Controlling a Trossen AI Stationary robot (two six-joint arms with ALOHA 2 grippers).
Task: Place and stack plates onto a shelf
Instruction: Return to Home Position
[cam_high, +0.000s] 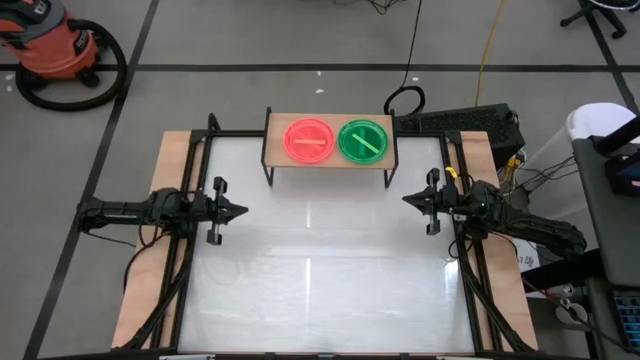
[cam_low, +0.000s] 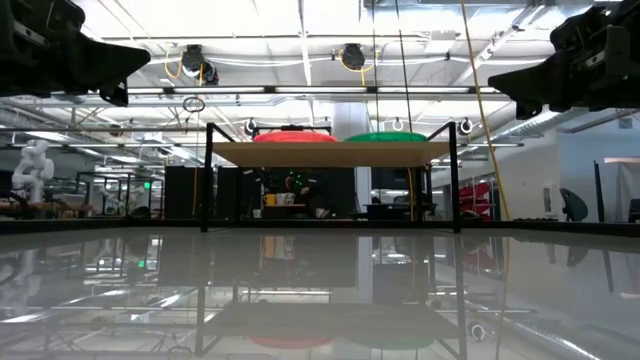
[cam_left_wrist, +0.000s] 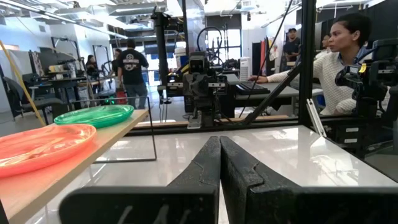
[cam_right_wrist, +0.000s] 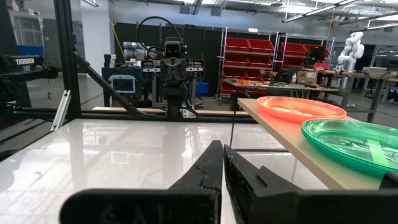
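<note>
The left pincer (cam_left_wrist: 219, 142) and the right pincer (cam_right_wrist: 222, 148) are both pressed together and empty, well apart at opposite worktop (cam_high: 320, 270) edges. The shelf (cam_high: 275, 152) carries two stacks side by side, an orange-topped stack (cam_high: 309, 140) and a green-topped stack (cam_high: 363, 140). The number of plates in each cannot be told.

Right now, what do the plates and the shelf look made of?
Orange plate and green plate: likely glossy translucent plastic; light glows through them. Shelf: pale matte wood-look board, possibly laminate, on thin black legs, probably metal.
</note>
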